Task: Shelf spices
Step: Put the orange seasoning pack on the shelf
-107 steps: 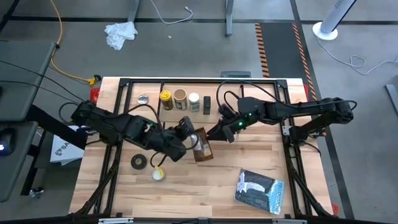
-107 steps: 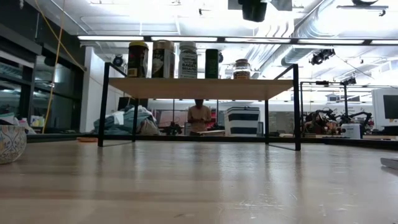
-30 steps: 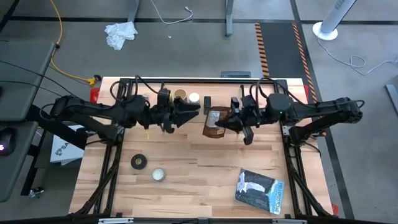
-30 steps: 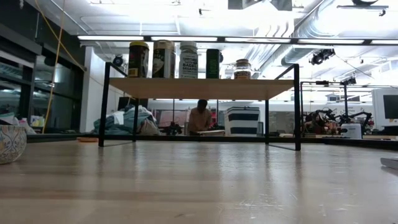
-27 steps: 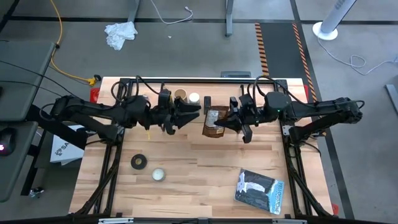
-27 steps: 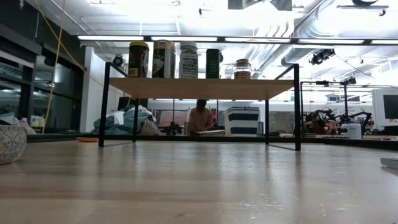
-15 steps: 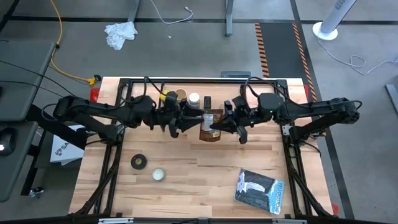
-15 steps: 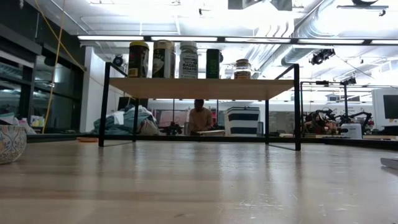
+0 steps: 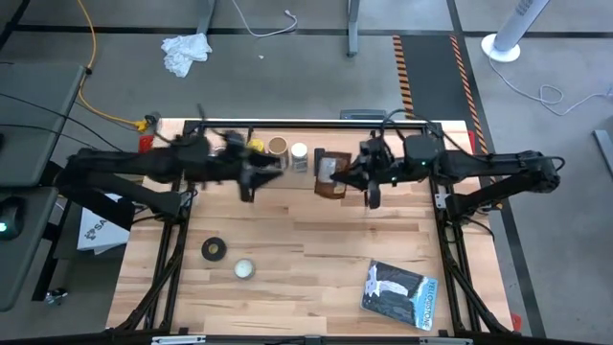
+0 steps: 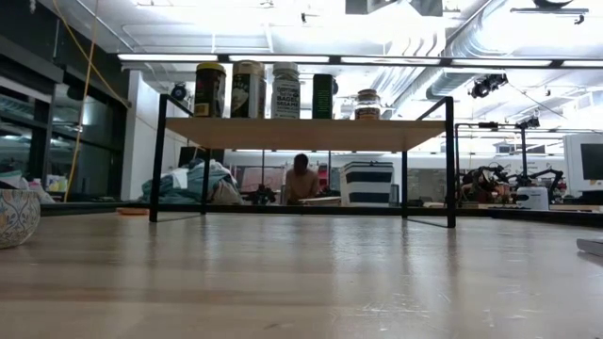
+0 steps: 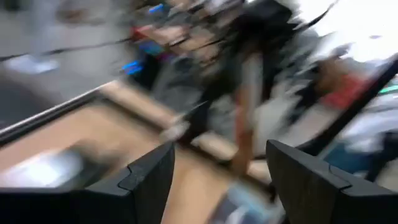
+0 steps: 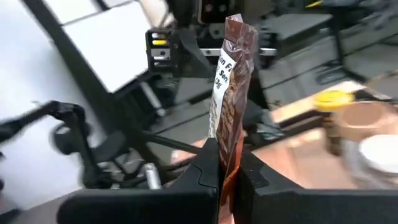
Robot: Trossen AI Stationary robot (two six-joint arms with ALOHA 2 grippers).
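Observation:
The shelf (image 10: 301, 133) stands at the table's far edge, and several spices stand on its plank: a yellow-lidded jar (image 9: 255, 147), a tan-lidded jar (image 9: 277, 146), a white-capped bottle (image 9: 299, 151), a dark bottle (image 10: 321, 96) and a tiny jar (image 10: 366, 104). My right gripper (image 9: 345, 179) is shut on the flat brown packet (image 9: 330, 175) just in front of the shelf. To the packet's left, my left gripper (image 11: 221, 180) is open and holds nothing; it shows blurred in the high view (image 9: 254, 171). My right gripper pinches the brown packet between its two fingers at the packet's near end (image 12: 229, 146). The fingers come level from the table's right. The packet sticks out past the fingertips, edge-on in the right wrist view, and is lifted clear of the table.
A black tape roll (image 9: 214, 249) and a small patterned bowl (image 9: 244, 269) lie at the table's near left. A dark flat book (image 9: 400, 292) lies at the near right. Bare wood lies in the middle. A person (image 10: 301, 179) is in the room beyond.
My left gripper has risen and moved a little toward the far edge, and is now open. My right gripper has carried the packet a little toward the far edge, closer to the shelf.

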